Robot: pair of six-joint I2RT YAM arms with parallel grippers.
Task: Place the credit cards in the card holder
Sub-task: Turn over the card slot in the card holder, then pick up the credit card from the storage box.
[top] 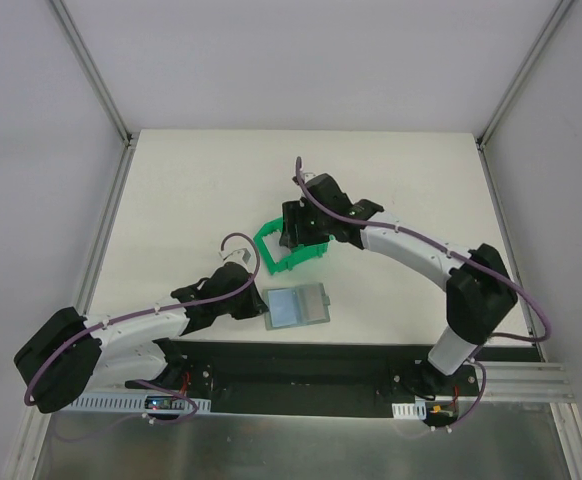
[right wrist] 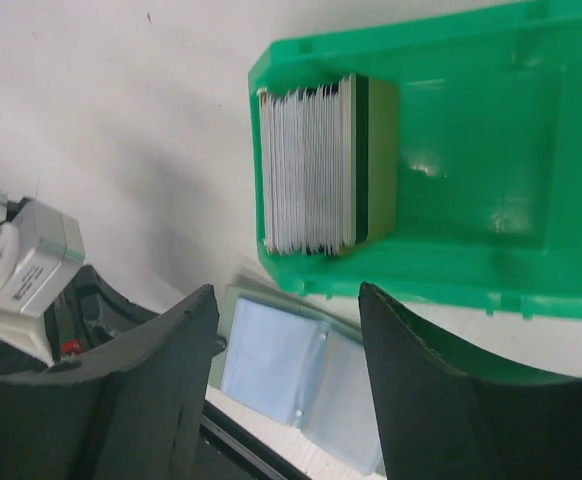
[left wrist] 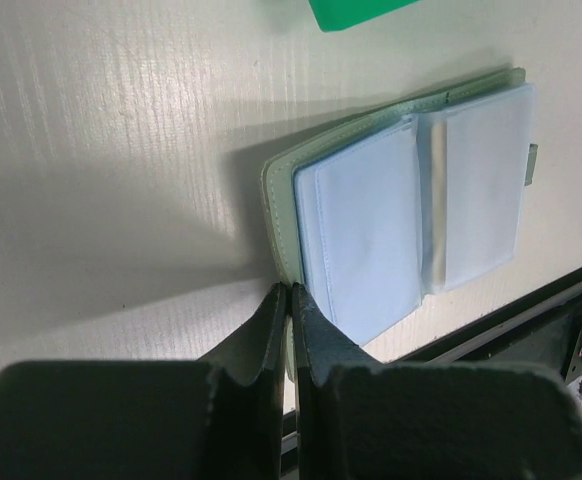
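The credit cards point(right wrist: 311, 165) stand on edge in a stack at one end of the green bin point(right wrist: 491, 130). The card holder point(left wrist: 411, 220) lies open just beside the bin. The right gripper point(right wrist: 286, 295) hangs above the bin, jaws apart and empty. The left gripper point(left wrist: 289, 300), fingers pressed together, meets the card holder's edge.

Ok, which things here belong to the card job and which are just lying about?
Job:
- credit cards, stacked in the green bin
- card holder, lying open
- left gripper, shut at the holder's edge
- right gripper, open
- green bin, the cards' container

Other:
- table
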